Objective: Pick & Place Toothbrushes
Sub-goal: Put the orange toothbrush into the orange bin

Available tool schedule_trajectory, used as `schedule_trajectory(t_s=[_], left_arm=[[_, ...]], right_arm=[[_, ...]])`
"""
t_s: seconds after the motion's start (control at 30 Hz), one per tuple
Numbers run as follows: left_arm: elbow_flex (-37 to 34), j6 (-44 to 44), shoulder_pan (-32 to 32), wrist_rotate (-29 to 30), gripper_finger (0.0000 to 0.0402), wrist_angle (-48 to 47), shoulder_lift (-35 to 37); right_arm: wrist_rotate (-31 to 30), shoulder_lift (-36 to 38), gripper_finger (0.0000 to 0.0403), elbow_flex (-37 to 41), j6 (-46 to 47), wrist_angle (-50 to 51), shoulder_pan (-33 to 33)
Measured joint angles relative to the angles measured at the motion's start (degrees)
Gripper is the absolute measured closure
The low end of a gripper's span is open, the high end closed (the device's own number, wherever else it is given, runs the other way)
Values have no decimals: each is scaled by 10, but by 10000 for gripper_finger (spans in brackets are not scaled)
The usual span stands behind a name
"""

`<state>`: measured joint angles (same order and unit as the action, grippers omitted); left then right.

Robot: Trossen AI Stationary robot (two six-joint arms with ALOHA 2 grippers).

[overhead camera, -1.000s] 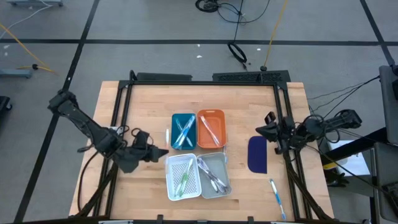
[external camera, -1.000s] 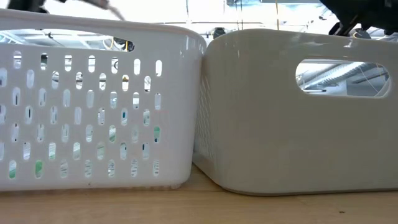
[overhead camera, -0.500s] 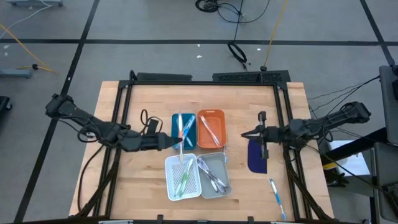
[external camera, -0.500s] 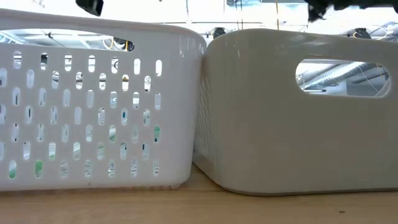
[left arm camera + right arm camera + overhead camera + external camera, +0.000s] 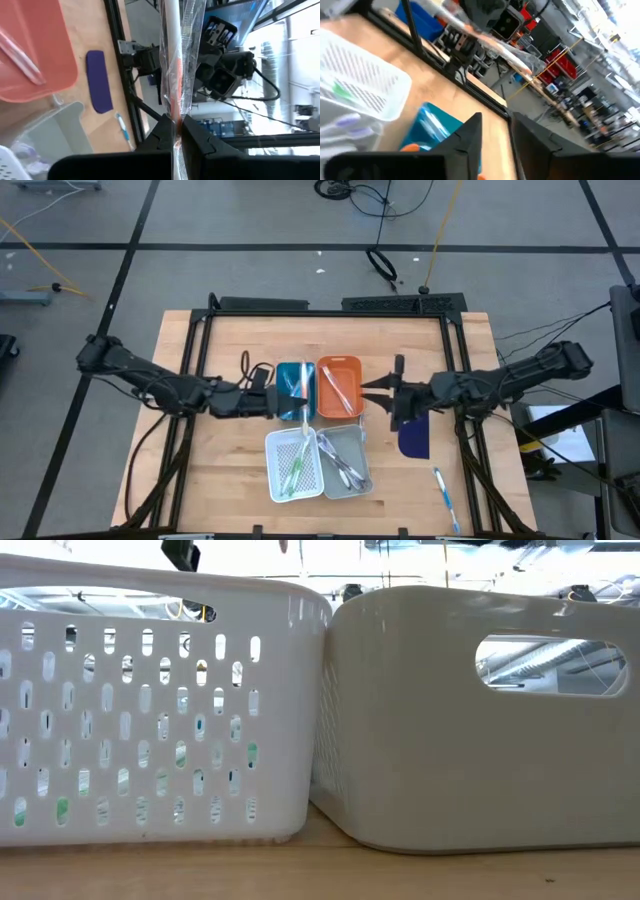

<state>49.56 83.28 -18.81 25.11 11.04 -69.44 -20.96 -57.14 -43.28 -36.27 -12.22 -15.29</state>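
We see a robot lab or workshop, grey floor (image 5: 250,220) with cables (image 5: 385,265), wooden table (image 5: 330,335) in black frame, red bins (image 5: 562,62) on shelves beyond

Blue tray (image 5: 290,372); orange tray (image 5: 340,365); white perforated tray (image 5: 275,470); grey tray (image 5: 357,442).
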Motion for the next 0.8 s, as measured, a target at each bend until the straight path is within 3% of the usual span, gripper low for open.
schedule_trajectory(t_s=[0.13, 0.4, 0.8], left_arm=[[0, 20, 9, -18, 397, 25, -16], [0, 48, 17, -32, 398, 56, -36], [-1, 80, 24, -35, 398, 102, -59]], right_arm=[[0, -36, 271, -21, -60, -8, 8], [1, -111, 202, -25, -200, -152, 17], [16, -222, 183, -80, -295, -205, 52]])
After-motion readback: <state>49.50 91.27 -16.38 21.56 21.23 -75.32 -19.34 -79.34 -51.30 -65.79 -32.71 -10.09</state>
